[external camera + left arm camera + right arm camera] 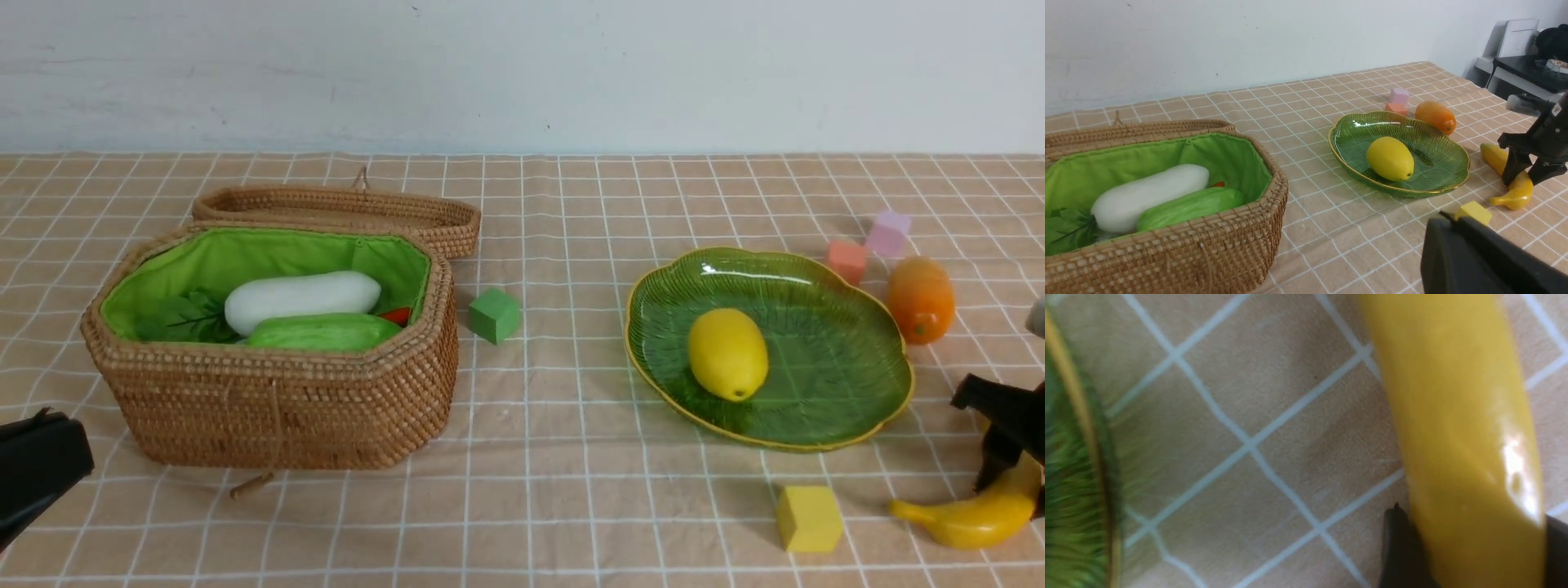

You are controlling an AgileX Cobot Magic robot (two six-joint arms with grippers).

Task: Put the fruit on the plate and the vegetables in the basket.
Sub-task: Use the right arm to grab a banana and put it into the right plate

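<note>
My right gripper (1012,482) (1520,179) (1474,555) is shut on the yellow banana (971,514) (1453,416), one black finger on each side. The banana is low over the cloth, right of the plate (849,392). A lemon (727,353) lies on the green plate. The orange mango-like fruit (921,299) rests on the cloth behind the plate's right rim. In the wicker basket (269,408) lie the white radish (302,298), the green cucumber (322,331) and a red bit of carrot (396,314). My left gripper (57,441) (1443,214) is shut and holds nothing, left of the basket's front.
The basket's lid (343,208) lies open behind it. A green cube (494,314) sits between basket and plate. A yellow cube (808,518) is near the banana's tip. Orange (847,260) and lilac (887,233) cubes stand behind the plate.
</note>
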